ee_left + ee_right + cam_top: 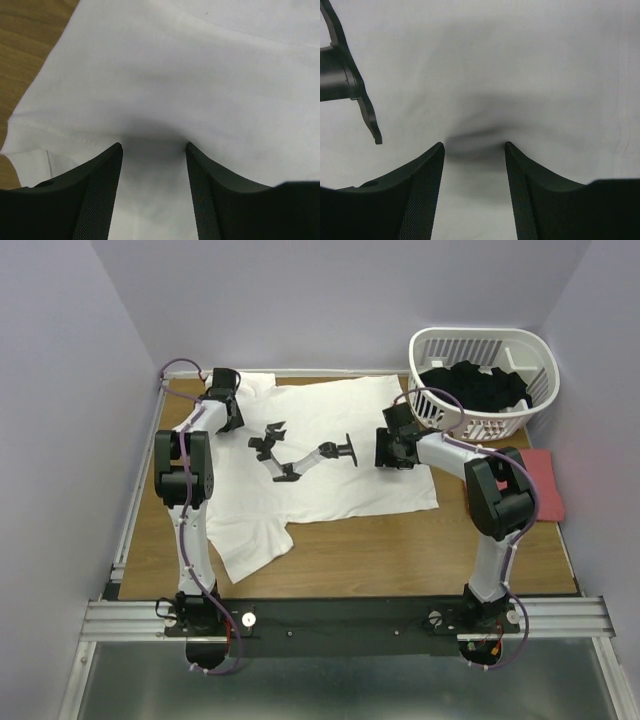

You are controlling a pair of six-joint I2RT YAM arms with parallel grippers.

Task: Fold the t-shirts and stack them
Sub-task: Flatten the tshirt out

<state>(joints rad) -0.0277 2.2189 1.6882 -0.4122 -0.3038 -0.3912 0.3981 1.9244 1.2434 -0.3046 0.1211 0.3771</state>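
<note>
Pale lilac walls (330,300) close in a brown wooden table (400,550). A large white cotton t-shirt (330,475) is spread flat over most of the tabletop, sleeves to the left and hem to the right.

The shirt does not appear to be weighted down. A black-and-grey robot-arm graphic is printed on its middle, between the two grippers. Any lift or fold from here would likely just move the graphic along with the cloth.

A white slatted plastic basket (500,425) holding black clothes (475,385) sits just behind the right gripper (474,145), where raised fabric could snag. The right arm (497,495) also hangs over a plain salmon-red t-shirt (548,490) at the table's right edge, so a wide sweep might drag it.

Both grippers are partly open, and neither has clamped anything yet. The left gripper (152,146) presses on the far-left shoulder area and the right gripper on the hem end. White cloth puckers faintly between their fingertips. On such flat fabric the jaws may slip or catch only one layer, which would skew the fold.

The white shirt looks smooth with soft creases. One sleeve points toward the near edge, and a stitched seam shows close to bare wood in the left wrist view. The salmon-red shirt lies as a flat, roughly rectangular pad, partly hidden by the arm.
</note>
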